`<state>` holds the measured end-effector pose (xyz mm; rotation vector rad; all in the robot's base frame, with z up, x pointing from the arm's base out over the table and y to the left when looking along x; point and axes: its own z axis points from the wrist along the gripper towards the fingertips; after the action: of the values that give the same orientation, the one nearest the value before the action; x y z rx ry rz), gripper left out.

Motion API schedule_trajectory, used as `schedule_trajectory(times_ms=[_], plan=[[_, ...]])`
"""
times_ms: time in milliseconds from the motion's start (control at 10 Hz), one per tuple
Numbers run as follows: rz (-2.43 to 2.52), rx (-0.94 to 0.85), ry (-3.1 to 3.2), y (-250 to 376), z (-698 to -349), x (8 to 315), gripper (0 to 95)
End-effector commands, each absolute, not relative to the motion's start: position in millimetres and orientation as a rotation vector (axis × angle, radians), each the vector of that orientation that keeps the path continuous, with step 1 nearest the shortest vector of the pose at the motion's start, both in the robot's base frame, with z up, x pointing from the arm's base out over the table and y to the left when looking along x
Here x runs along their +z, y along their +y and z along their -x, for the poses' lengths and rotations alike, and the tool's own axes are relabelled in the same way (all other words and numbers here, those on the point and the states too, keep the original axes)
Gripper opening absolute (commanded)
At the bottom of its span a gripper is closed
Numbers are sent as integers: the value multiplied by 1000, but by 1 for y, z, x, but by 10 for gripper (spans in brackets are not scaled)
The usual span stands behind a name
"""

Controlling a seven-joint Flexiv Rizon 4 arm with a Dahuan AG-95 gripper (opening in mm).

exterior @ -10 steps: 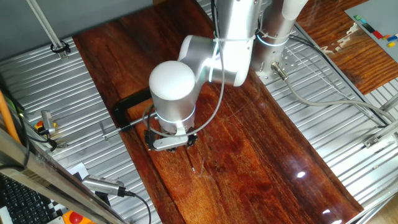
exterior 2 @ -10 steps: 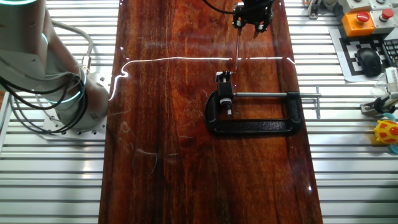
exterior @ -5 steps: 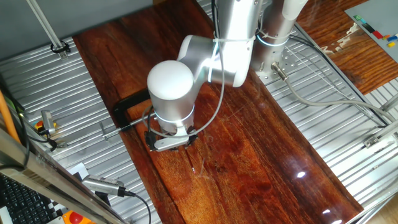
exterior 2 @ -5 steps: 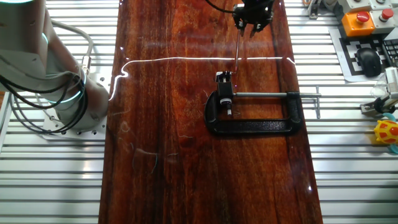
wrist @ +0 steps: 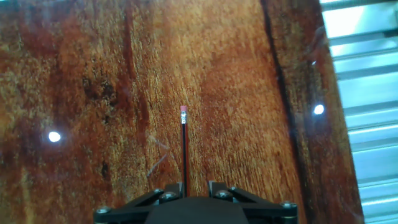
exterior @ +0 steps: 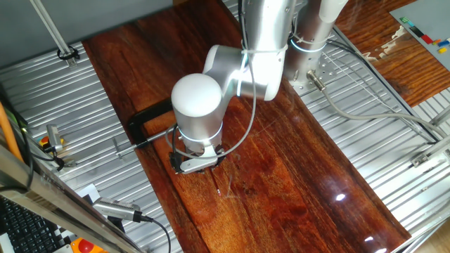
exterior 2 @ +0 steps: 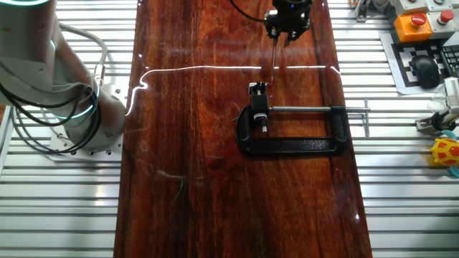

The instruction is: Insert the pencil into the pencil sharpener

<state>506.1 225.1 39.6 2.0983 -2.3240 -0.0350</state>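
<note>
My gripper [exterior 2: 286, 20] is shut on the thin red-and-black pencil [exterior 2: 275, 56], which hangs down from it over the wooden board. In the hand view the pencil [wrist: 184, 149] runs straight out from between the fingers of my gripper [wrist: 196, 185], with its pink eraser end farthest away. The pencil sharpener [exterior 2: 257, 89], a tiny white block, sits clamped at the left jaw of the black C-clamp [exterior 2: 294, 145]. The pencil's far end is just beyond the sharpener and slightly to its right. In one fixed view the arm hides the sharpener and most of my gripper [exterior: 197, 164].
The clamp's steel rod [exterior 2: 315, 109] reaches right to the board's edge, and the clamp also shows in one fixed view [exterior: 149, 116]. Ribbed metal table [exterior 2: 401, 179] flanks the wooden board [exterior 2: 193, 143]. The robot base [exterior 2: 64, 107] stands left; a keyboard and a yellow toy lie right.
My gripper with the pencil has come down slightly, staying above the board. The clamp and sharpener have not moved.
</note>
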Motion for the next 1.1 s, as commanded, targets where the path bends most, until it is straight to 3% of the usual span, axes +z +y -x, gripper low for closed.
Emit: schedule_trajectory(times_ms=[100, 1100], plan=[[-2112, -39, -2319, 225, -507, 32, 190], [-2053, -16, -2356, 226, -506, 31, 190]])
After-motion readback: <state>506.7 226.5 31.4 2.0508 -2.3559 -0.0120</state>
